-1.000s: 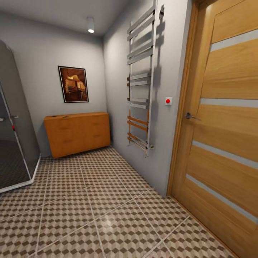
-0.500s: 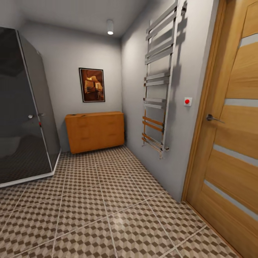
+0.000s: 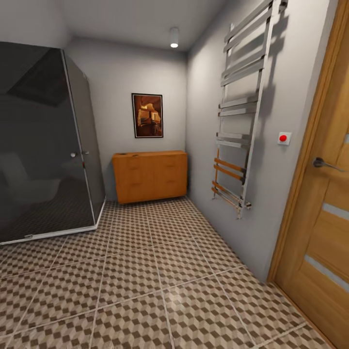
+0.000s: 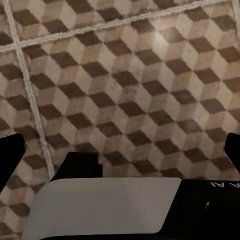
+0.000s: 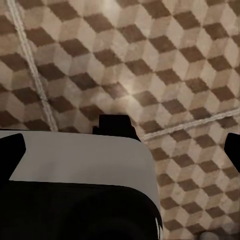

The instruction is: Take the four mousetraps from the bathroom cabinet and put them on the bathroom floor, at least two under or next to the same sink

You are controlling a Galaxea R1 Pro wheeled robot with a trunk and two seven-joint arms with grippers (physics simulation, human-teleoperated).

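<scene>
The cabinet, a low orange-brown sideboard with drawers, stands against the far wall in the head view. A few tiny dark specks lie on its top near the left end, too small to identify, so I cannot make out the mousetraps. The bathroom floor of cube-pattern tiles stretches from me to the cabinet. The bathroom sink is out of view. My left gripper hangs open over bare tiles, and my right gripper is open over tiles too. Neither holds anything.
A dark glass shower enclosure fills the left side. On the right wall hang a chrome towel radiator and a red button, with a wooden door beyond. A framed picture hangs above the cabinet.
The camera has turned left: the cabinet, radiator and door all shifted right in the picture, and much more of the shower enclosure has come into view.
</scene>
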